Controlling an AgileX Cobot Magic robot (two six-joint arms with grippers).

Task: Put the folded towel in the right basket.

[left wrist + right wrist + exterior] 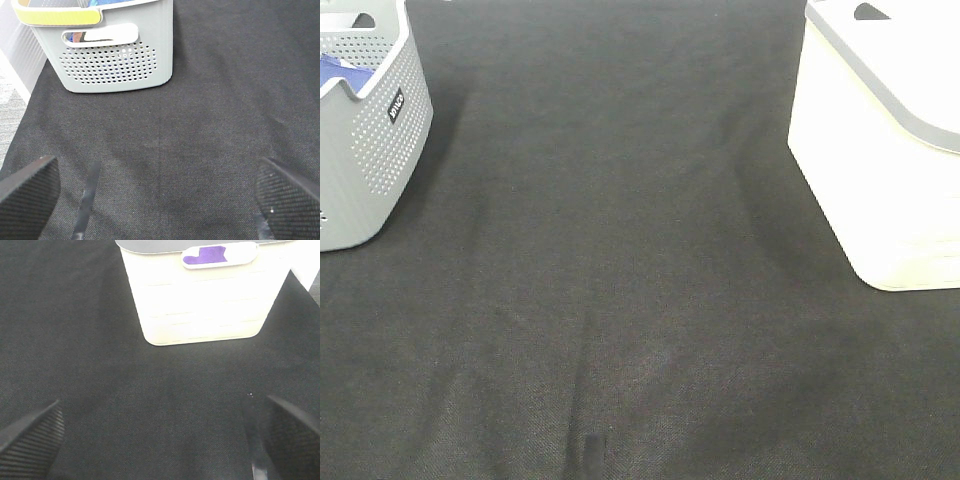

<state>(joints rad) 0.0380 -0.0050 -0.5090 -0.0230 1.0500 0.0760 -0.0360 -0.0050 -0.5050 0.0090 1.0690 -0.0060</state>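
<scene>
No folded towel lies on the dark surface; purple cloth shows through the handle slot of the white right basket, probably the towel, soft, light, best pinched at a folded edge; left claw and right claw both gape wide, empty.

Left claw and right claw both hang spread wide, gripping nothing.
</scene>
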